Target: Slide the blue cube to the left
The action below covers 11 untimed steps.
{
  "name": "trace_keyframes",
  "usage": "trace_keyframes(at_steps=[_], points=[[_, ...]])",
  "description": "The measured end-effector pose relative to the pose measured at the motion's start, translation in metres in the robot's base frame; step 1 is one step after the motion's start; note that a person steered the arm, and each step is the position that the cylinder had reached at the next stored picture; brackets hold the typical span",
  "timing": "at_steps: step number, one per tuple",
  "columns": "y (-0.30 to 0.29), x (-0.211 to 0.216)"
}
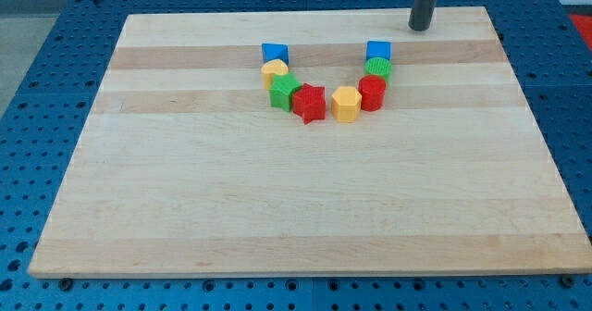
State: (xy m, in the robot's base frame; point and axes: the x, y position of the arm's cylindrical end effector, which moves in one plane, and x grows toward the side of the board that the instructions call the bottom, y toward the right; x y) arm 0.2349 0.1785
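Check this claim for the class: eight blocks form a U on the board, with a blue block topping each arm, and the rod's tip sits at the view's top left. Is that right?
Wrong in one respect: my tip sits at the view's top right, not top left, beyond the right-hand blue block. The camera view shows it. The rest holds: eight blocks form a U on the board, with the other blue block topping the left arm.

Nothing readable here, honestly. No text, labels, brands or numbers on the wooden board (305, 200). None on the coloured blocks either.

One raised camera looks down across the whole board (296, 209).
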Motion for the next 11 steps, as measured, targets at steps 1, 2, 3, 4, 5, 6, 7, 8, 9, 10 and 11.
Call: trace_keyframes(at_steps=[1,2,3,4,5,6,7,8,9,10,11], points=[[-0.015,0.023],[-0.028,0.026],[-0.029,0.028],[-0.031,0.042],[-0.051,0.064],[-0.080,0.086],[-0.100,0.087],[-0.112,0.089],[-0.112,0.119],[-0.111,0.150],[-0.104,0.180]])
